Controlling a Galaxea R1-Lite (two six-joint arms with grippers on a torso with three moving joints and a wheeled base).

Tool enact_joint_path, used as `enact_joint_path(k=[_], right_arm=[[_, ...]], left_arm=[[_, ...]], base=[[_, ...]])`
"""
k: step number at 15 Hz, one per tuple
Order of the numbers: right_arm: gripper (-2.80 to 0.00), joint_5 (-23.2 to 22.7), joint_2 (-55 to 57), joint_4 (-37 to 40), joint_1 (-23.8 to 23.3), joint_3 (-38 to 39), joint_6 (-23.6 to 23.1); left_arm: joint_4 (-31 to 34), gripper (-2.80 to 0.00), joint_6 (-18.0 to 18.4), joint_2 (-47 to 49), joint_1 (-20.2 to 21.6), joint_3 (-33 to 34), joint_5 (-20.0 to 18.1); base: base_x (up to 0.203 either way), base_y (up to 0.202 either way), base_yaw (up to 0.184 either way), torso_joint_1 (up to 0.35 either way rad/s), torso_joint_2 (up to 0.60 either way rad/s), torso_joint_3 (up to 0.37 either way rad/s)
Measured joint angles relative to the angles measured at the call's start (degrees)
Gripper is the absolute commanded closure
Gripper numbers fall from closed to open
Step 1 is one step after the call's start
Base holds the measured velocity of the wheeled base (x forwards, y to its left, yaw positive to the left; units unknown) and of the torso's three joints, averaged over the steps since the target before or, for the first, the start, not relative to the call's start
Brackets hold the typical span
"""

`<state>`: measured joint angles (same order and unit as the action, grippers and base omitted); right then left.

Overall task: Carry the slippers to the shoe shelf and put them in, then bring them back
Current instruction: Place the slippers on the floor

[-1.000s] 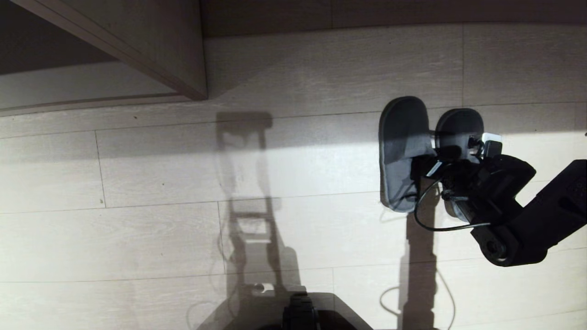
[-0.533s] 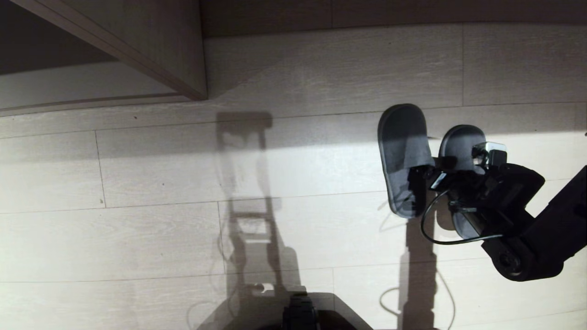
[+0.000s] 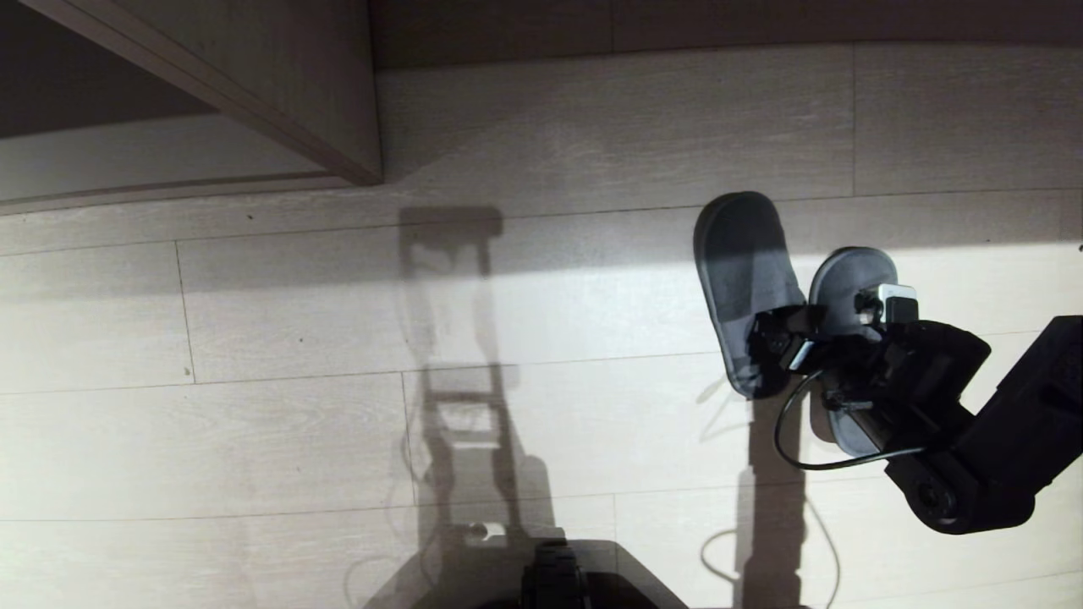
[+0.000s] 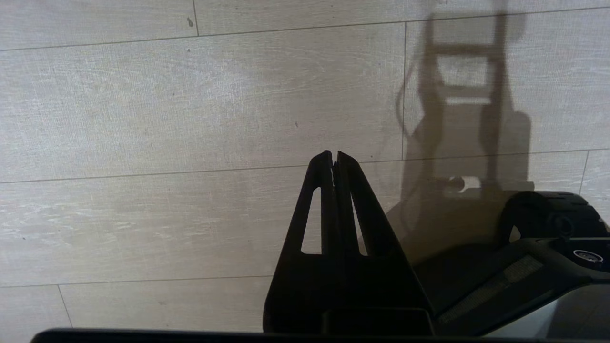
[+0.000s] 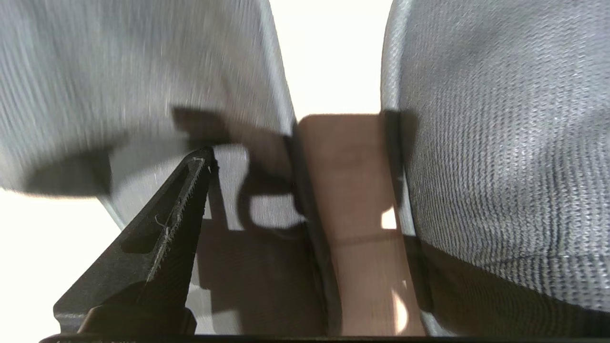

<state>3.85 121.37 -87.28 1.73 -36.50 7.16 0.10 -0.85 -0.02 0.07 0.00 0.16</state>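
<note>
— Where are we seeing the slippers [image 3: 749, 288] in this scene?

— We are seeing the 2 of them lying on the pale plank floor [image 3: 296, 423], side by side with a gap between them, well apart from the taupe wood-grain unit [image 3: 279, 93] at the far left. We are reading that as the return half of the job: they are sitting on open floor, not in any cubby.

— And what is the right gripper [image 3: 833, 334] doing?

— It is hanging low over the pair, above the gap between them. In the right wrist view we are seeing 1 serrated finger [image 5: 176, 214] spread far to the side over 1 slipper; the other finger is out of frame. We are judging the jaws to be wide apart and gripping nothing, which fits a pair being set down.

— Why side by side?

— We are guessing both were pinched together by their inner edges, so they are landing as a pair.

— The left gripper [image 4: 333, 159]?

— It is parked over bare floor, fingers pressed together, holding nothing.
</note>
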Motion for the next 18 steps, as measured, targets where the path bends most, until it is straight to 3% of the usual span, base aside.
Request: enact_joint_path(k=[8,13,15,18], right_arm=[[-2.80,-1.8,-0.3,0.1,-0.6,8.3,-5.7],[-2.80,-1.1,0.4,0.1,-0.9,9.8,-6.0],[-2.80,-0.5,0.5,0.2,-1.0,8.4,-5.9],[-2.80,0.4,0.5,2.3,-0.8,-0.4,-6.3]], left_arm=[[0.0,0.00,0.0,0.0,0.0,0.0,0.0],[0.0,0.00,0.0,0.0,0.0,0.0,0.0],[0.0,0.00,0.0,0.0,0.0,0.0,0.0],[0.0,0.00,0.0,0.0,0.0,0.0,0.0]], base=[[0.000,0.000,0.000,0.000,0.00,0.000],[0.000,0.000,0.000,0.000,0.00,0.000],[0.000,0.000,0.000,0.000,0.00,0.000],[0.000,0.000,0.000,0.000,0.00,0.000]])
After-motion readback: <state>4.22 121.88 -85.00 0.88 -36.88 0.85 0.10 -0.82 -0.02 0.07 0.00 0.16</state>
